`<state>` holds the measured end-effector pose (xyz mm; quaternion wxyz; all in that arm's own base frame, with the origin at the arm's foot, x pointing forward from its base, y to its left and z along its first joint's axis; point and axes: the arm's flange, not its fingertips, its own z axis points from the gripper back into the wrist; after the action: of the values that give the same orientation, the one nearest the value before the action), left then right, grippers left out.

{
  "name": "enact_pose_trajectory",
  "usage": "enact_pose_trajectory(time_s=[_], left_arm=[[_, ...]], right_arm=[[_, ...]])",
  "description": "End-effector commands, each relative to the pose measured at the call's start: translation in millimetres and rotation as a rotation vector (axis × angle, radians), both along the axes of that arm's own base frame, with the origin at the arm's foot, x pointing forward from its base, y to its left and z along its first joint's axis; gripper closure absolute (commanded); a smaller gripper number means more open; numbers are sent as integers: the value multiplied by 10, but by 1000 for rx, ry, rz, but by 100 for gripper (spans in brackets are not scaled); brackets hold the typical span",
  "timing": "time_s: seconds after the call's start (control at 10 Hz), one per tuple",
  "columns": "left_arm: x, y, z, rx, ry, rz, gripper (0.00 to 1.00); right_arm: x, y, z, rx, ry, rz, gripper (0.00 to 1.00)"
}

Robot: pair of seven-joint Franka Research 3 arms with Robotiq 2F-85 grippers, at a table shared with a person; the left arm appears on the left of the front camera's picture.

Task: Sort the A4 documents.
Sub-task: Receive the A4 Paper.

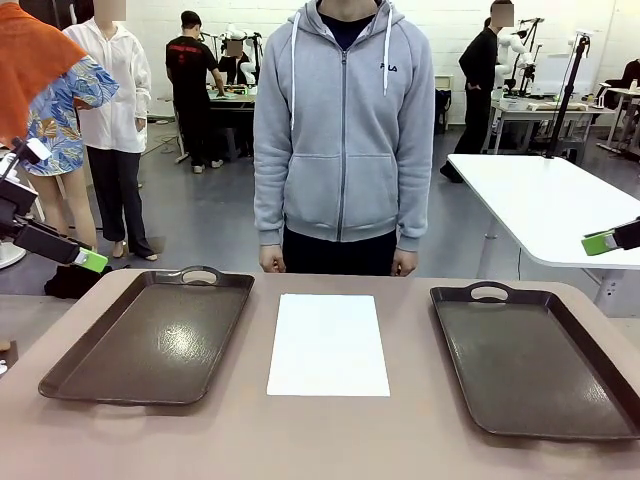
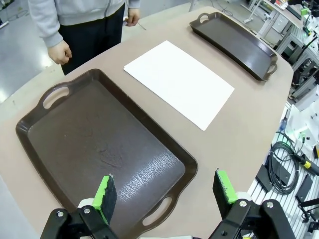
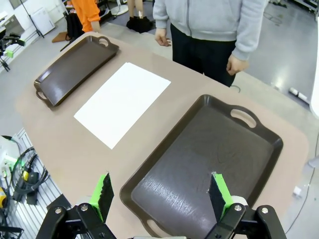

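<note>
A blank white A4 document (image 1: 328,344) lies flat on the table between two dark brown trays; it also shows as the sheet (image 2: 179,82) in the left wrist view and the sheet (image 3: 122,101) in the right wrist view. My left gripper (image 2: 166,190) hangs open high above the near end of the left tray (image 2: 99,149), nothing between its fingers. My right gripper (image 3: 162,193) is open too, high over the right tray (image 3: 209,164). In the front view, a green-padded left fingertip (image 1: 91,261) shows at the left edge and a right fingertip (image 1: 600,243) at the right edge.
The left tray (image 1: 150,340) and right tray (image 1: 535,365) are both bare. A person in a grey hoodie (image 1: 343,120) stands at the far table edge, hands hanging at the sides. Cables and gear lie beyond the table's side (image 2: 286,164).
</note>
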<state>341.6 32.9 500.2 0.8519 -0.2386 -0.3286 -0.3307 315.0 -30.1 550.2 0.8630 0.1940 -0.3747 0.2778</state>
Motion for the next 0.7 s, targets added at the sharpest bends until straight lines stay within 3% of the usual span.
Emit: enact_pose_trajectory(time_s=[0.0,0.1,0.2,0.3,0.6], left_arm=[[-279,-89,-269,-13,-24,-18,0],[-258,-89,-259,-12,-1,9,0],[-1,-4,3,1,-1,0,0],[-1,-4,3,1,-1,0,0],[-1,-4,3,1,-1,0,0]], right_arm=[[-485,130,-541,-10,-17,9,0],[-484,128,-535,-4,-16,12,0],[-473,119,-527,24,-19,7,0],[-20,-34,16,1,-5,-6,0],[-20,-34,16,1,-5,-6,0]])
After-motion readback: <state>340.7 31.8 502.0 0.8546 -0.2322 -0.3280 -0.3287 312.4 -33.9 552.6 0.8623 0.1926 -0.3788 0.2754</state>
